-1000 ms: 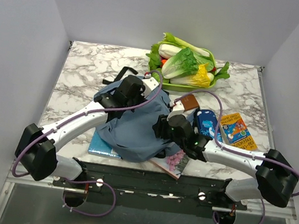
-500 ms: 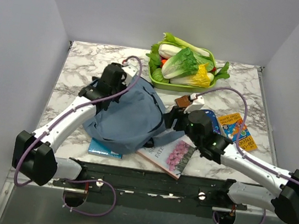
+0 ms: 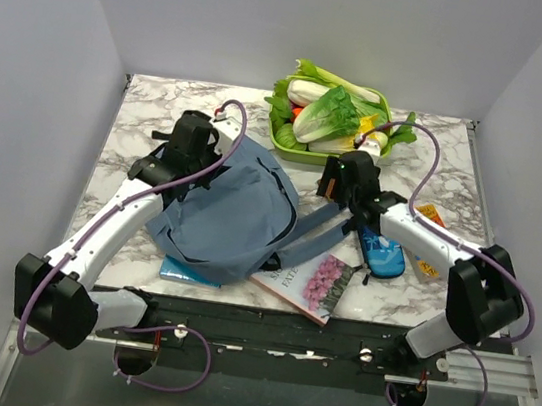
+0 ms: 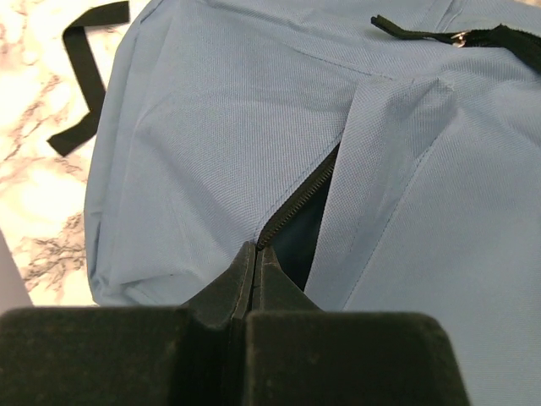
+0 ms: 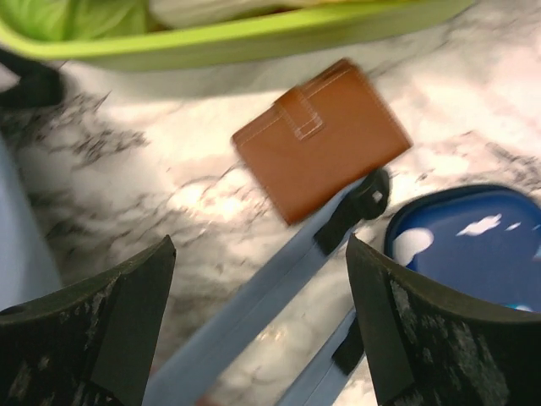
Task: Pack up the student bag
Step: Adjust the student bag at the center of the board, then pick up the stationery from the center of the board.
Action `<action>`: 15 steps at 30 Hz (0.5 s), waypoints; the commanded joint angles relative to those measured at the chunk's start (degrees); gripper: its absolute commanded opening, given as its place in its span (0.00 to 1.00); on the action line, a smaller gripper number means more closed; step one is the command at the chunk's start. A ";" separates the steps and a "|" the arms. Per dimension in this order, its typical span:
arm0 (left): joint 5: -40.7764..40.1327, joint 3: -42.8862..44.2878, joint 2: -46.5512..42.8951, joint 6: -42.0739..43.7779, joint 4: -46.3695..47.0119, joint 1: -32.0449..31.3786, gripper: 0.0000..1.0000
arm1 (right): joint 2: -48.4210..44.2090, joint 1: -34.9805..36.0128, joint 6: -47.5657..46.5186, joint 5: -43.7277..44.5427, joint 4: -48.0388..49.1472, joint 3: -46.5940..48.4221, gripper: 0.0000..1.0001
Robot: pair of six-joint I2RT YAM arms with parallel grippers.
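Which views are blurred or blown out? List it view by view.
Top external: sharp and evenly lit across the marble table. Left wrist: student bag crisp, the marble at left overexposed, left gripper dark and soft. Right wrist: brown wallet smeared by motion, right gripper dark in the foreground.

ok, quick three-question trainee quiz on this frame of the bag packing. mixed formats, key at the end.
1. True or false: the zipper of the student bag is fully closed.
2. What does the right wrist view show between the open right jaws? A) brown wallet B) flower book C) cabbage
3. Fill in: the vegetables sit in a ___ tray.
Key: 1 false, it is partly open; 2 A; 3 green.
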 commanded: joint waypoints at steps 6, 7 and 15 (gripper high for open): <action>6.45 -1.85 -4.89 -0.92 -2.81 -0.56 0.00 | 10.92 -5.85 -2.26 1.18 -4.22 8.61 0.95; 6.36 -2.03 -4.98 -1.01 -2.90 -0.56 0.00 | 11.46 -5.77 -2.17 0.83 -4.14 8.62 0.96; 5.40 -2.12 -5.07 0.48 -3.16 -0.56 0.00 | 15.76 -3.04 -4.28 0.65 -3.95 9.23 0.99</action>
